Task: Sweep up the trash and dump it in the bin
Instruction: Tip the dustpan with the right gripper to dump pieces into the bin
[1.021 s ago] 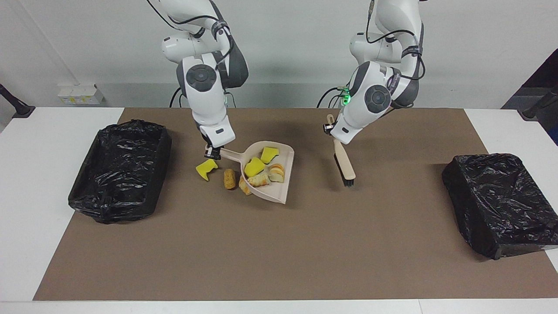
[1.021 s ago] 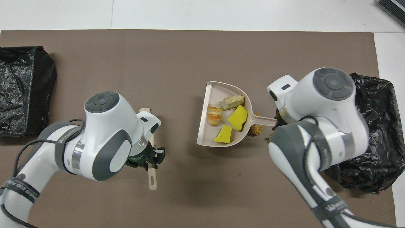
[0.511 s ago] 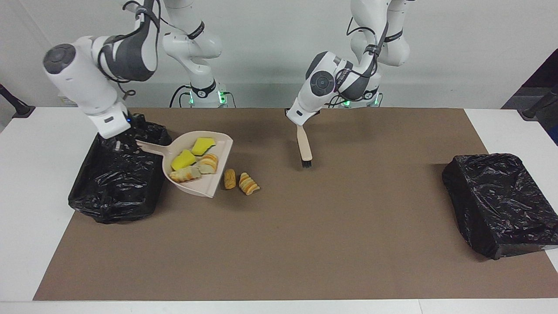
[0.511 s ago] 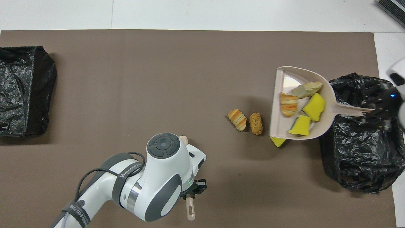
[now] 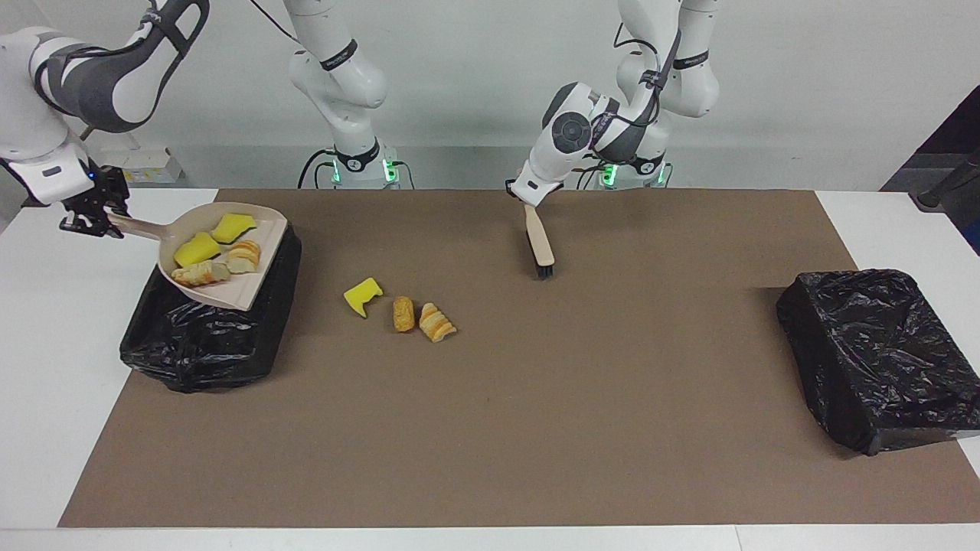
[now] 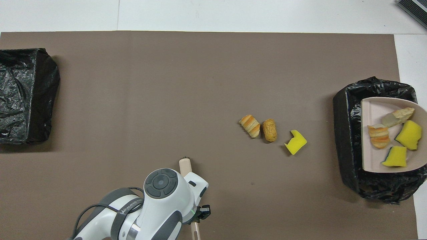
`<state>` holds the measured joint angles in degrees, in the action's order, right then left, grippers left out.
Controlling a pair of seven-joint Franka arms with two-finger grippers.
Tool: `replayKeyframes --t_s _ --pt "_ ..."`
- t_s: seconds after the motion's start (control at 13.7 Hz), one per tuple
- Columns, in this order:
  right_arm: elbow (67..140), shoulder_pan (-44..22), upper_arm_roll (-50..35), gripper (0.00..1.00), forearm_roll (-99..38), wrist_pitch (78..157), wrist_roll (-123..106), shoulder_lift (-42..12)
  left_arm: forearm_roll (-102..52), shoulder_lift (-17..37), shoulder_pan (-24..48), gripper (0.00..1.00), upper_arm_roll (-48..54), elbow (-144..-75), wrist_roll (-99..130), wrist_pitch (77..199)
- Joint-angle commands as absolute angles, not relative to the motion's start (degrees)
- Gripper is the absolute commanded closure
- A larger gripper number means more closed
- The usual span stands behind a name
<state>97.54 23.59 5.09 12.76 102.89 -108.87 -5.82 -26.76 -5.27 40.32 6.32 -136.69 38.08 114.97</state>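
Facing view first: the right gripper (image 5: 90, 222) has its fingers clamped on the handle of the dustpan (image 5: 253, 287), and the pan runs out from those fingers over the bin (image 5: 199, 352) at the right arm's end of the table. Its long axis lies handle to lip, the lip pointing away from the fingers toward the table's middle; in my judgement the dump turns on tipping that lip down while it hangs over the bin's opening. Four bits of trash (image 5: 197, 249) sit in the pan, two yellow sponge chunks and two bread lumps. Three more loose bits (image 5: 401, 312) lie on the mat past the lip, well apart from the fingers, between the two arms. The left gripper (image 5: 527, 200) is closed on the brush (image 5: 540, 245), bristles down, over the mat near its own base, waiting

Against half a second ago, the pan has travelled from beside the bin to above it, uncovering the third sponge chunk
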Motion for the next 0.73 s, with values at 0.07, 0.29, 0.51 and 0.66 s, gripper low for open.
replayKeyframes --t_s 0.07,0.29,0.51,0.66 --pt "97.7 19.6 4.0 1.0 28.8 110.4 -108.4 -7.5 -28.3 -6.9 41.7 0.95 5.3 -138.9 36.5 116.7" --pt "101.0 16.0 3.9 1.0 34.4 112.7 -102.7 -6.2 -28.2 -6.4 39.7 0.0 4.7 -136.9 35.2 114.7" --pt "101.5 12.8 3.9 1.0 37.3 111.5 -98.1 -6.1 -27.1 -5.5 32.2 0.0 4.7 -131.2 30.9 107.9" --pt "101.3 12.7 3.9 1.0 37.7 110.3 -97.7 -6.1 -22.2 -5.3 26.1 0.0 4.7 -126.7 28.1 104.8"
